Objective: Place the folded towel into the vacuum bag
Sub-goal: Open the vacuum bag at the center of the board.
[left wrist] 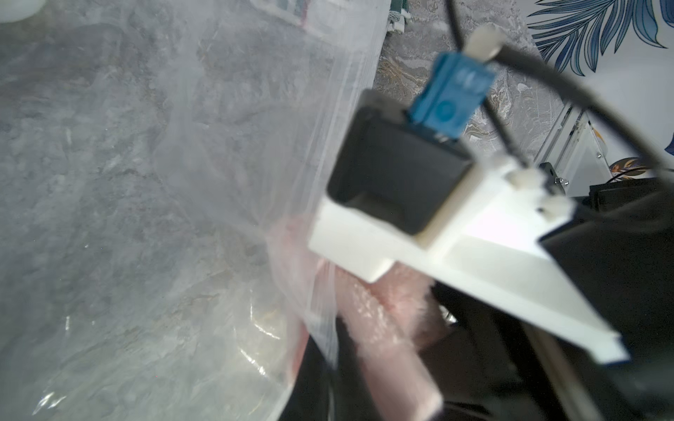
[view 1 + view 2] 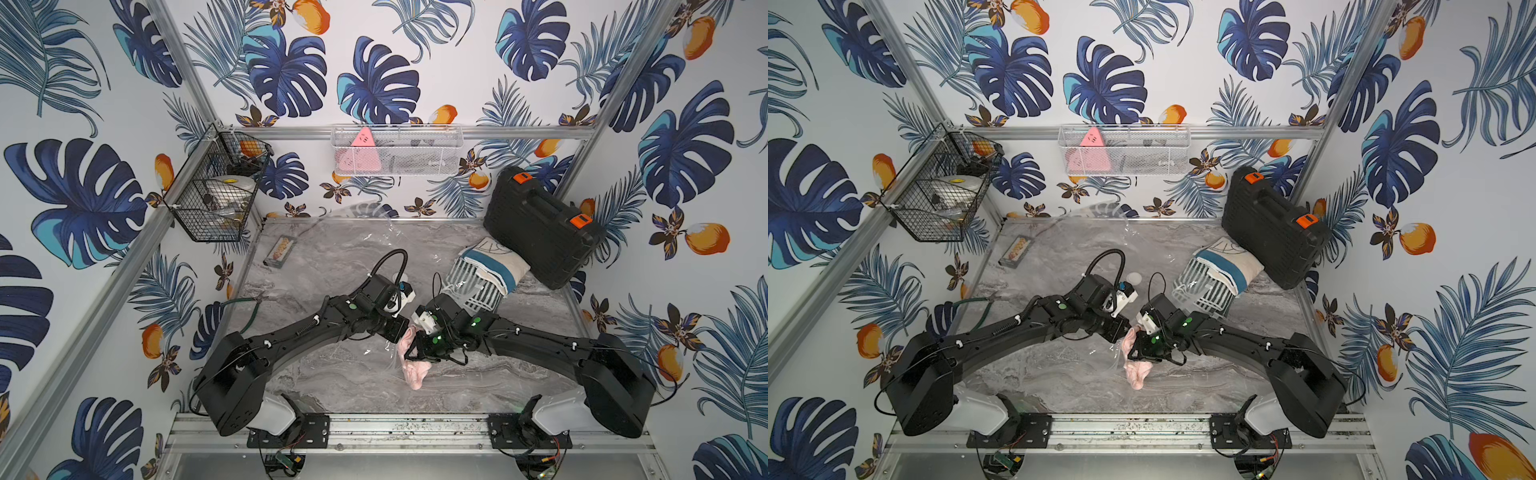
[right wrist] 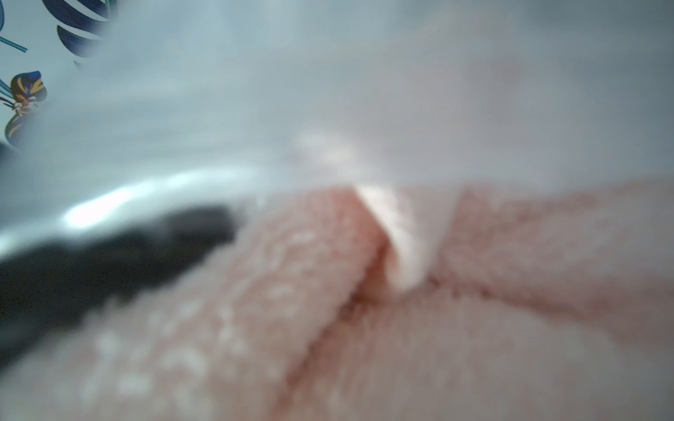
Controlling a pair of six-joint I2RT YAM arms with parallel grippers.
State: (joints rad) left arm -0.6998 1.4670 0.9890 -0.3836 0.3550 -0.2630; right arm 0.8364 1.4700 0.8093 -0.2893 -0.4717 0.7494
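The vacuum bag [image 2: 365,249] is clear crinkly plastic lying on the marble table, from the back edge down to the centre. Its round white valve [image 2: 1133,277] shows beside the left wrist. My left gripper [image 2: 400,332] is shut on the bag's near edge [image 1: 321,320] and holds it lifted; in the left wrist view the gripper [image 1: 330,364] pinches the plastic. The pink towel [image 2: 409,370] hangs bunched at that opening, and my right gripper [image 2: 410,355] is shut on it. In the right wrist view the towel [image 3: 364,328] fills the lower picture, with hazy plastic above it.
A black tool case [image 2: 540,224] with orange latches leans at the back right. A beige and blue cloth [image 2: 494,257] lies on a white slatted basket [image 2: 469,286] just behind the right arm. A small tray [image 2: 280,249] sits at the back left. Wire baskets [image 2: 216,195] hang on the walls.
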